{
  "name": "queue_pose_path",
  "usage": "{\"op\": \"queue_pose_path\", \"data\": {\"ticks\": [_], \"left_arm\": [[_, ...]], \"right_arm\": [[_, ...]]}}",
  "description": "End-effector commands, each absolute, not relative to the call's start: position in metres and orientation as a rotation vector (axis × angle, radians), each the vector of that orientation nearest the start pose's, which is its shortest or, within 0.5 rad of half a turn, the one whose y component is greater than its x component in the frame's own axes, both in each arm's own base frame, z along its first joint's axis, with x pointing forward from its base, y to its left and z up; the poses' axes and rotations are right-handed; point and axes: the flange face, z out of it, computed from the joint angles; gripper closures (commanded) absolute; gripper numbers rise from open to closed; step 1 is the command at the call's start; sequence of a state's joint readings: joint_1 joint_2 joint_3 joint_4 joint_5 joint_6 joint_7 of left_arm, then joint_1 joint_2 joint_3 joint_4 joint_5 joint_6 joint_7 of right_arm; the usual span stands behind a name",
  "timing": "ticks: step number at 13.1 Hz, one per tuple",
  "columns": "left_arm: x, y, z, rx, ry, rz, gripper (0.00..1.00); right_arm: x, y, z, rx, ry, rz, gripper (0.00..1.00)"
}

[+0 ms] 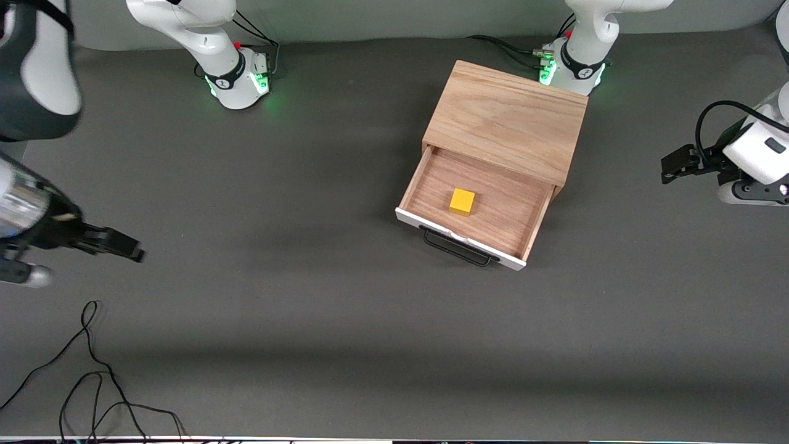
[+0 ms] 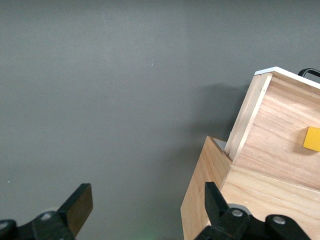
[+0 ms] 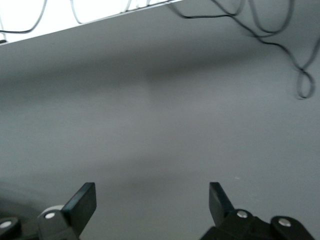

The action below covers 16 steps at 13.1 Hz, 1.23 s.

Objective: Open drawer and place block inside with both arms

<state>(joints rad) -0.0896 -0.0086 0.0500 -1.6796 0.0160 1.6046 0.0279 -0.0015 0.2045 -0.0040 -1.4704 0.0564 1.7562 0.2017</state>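
Drawer [image 1: 474, 206] is pulled well out of the cabinet [image 1: 508, 117], white front and black handle [image 1: 459, 246] facing the front camera. Block [image 1: 462, 201] sits flat on the drawer floor, roughly mid-tray, touching no wall, so placement looks done. The task as worded asks for no closing, so nothing seems left w/ the drawer.

Left gripper [image 1: 669, 166] hangs over bare bench [image 1: 308, 185] at the left arm's end, well apart from the cabinet; jaws spread wide, holding nothing. Its wrist view shows both fingers [image 2: 77, 207] apart, w/ a cabinet corner and the block in the drawer past them. Prob. parked clear so it can't knock the tray.

Right gripper [image 1: 126, 246] is over bare bench at the right arm's end, near loose cables [image 1: 92, 370]; jaws also spread, empty per the wrist view. Left arm looks to be waiting off to the side and the right arm is still moving, leaving the drawer unobstructed.
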Motion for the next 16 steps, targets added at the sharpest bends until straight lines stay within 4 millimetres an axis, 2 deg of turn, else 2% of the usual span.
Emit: {"op": "queue_pose_path", "data": {"ticks": [1, 3, 5, 8, 10, 11, 13, 16], "left_arm": [[0.549, -0.019, 0.585, -3.114, 0.136, 0.096, 0.00], [0.549, -0.019, 0.585, -3.114, 0.136, 0.096, 0.00], [0.549, -0.019, 0.585, -3.114, 0.134, 0.096, 0.00], [0.549, -0.019, 0.585, -3.114, 0.136, 0.096, 0.00], [0.549, -0.019, 0.585, -3.114, 0.136, 0.096, 0.00], [0.549, -0.019, 0.585, -3.114, 0.134, 0.096, 0.00], [0.549, -0.019, 0.585, -3.114, 0.136, 0.096, 0.00], [0.549, -0.019, 0.585, -3.114, 0.136, 0.096, 0.00]], "right_arm": [[0.607, -0.004, 0.571, -3.073, 0.260, -0.073, 0.00], [0.606, -0.007, 0.571, -3.109, 0.159, -0.061, 0.00], [0.603, -0.004, 0.574, -3.109, 0.139, -0.054, 0.00], [0.588, 0.007, 0.586, -3.111, 0.106, -0.001, 0.00], [0.577, 0.014, 0.587, -3.109, 0.177, 0.065, 0.00], [0.568, 0.021, 0.590, -3.111, 0.158, 0.070, 0.00], [0.557, 0.018, 0.588, -3.110, 0.154, 0.061, 0.00], [0.562, 0.017, 0.589, -3.155, 0.093, 0.009, 0.00]]}}
